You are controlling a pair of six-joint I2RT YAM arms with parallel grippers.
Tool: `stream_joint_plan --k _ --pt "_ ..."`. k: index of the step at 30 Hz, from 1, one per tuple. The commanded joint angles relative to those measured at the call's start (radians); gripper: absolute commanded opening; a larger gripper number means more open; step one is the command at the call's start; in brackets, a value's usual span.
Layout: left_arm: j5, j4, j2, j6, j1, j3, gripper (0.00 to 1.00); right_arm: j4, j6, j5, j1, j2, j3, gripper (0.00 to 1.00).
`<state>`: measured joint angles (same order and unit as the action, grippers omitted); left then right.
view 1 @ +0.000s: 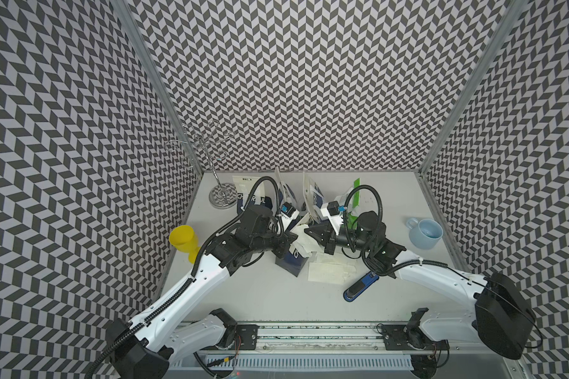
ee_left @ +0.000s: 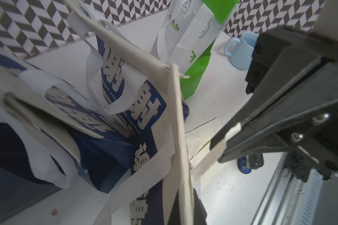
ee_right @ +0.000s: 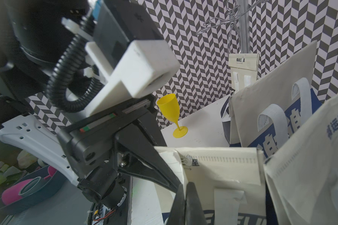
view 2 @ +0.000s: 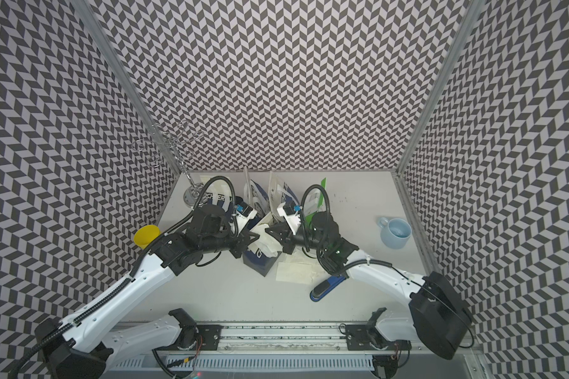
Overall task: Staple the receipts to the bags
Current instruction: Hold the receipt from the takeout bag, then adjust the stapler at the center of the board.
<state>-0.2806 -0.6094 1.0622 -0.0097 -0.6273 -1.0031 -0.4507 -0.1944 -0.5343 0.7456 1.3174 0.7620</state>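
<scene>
A dark blue bag [view 1: 291, 262] [view 2: 258, 261] with white lettering stands mid-table between my two arms. My left gripper [view 1: 293, 242] [ee_left: 187, 210] is shut on the cream edge of its open mouth [ee_left: 180, 126]. My right gripper [view 1: 309, 231] [ee_right: 185, 192] is shut on a receipt at the same bag's rim [ee_right: 219, 161] from the opposite side. In the left wrist view cream paper shows between its fingertips [ee_left: 220, 136]. Loose receipts [view 1: 329, 270] [ee_left: 200, 139] lie flat on the table just right of this bag. More dark blue bags [view 1: 311, 197] and a green bag [view 1: 353, 203] [ee_left: 199, 72] stand behind.
A blue-black stapler [view 1: 360, 285] [view 2: 327, 287] lies on the table near the right forearm. At the right stands a light blue mug [view 1: 424, 233], at the left edge a yellow goblet [view 1: 184, 241], and at the back left a wire mug tree [view 1: 222, 193].
</scene>
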Motion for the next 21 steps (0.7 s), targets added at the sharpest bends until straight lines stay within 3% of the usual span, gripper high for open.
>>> stream_joint_plan --k 1,3,5,10,12,16,21 --pt "0.008 -0.036 0.01 0.018 0.006 -0.033 0.0 -0.054 -0.006 0.079 0.006 0.015 0.025 0.08" --pt "0.057 -0.043 0.017 0.014 0.006 -0.048 0.0 -0.019 -0.019 0.186 0.006 0.006 0.026 0.31" --pt "0.098 -0.051 0.027 0.016 0.006 -0.059 0.0 0.05 -0.049 0.34 0.006 -0.013 0.031 0.47" --pt "0.186 -0.084 0.064 0.02 -0.015 -0.084 0.0 0.341 -0.157 0.71 0.006 -0.092 0.043 0.61" --pt "0.213 -0.095 0.083 0.009 -0.029 -0.097 0.0 0.528 -0.294 0.853 0.002 -0.122 0.05 0.67" --pt "0.216 -0.079 0.1 -0.017 -0.034 -0.108 0.0 0.85 -0.375 0.87 -0.004 -0.14 0.072 0.75" --pt "0.204 -0.031 0.096 -0.044 -0.042 -0.106 0.0 1.185 -0.443 0.802 -0.025 -0.079 0.104 0.8"
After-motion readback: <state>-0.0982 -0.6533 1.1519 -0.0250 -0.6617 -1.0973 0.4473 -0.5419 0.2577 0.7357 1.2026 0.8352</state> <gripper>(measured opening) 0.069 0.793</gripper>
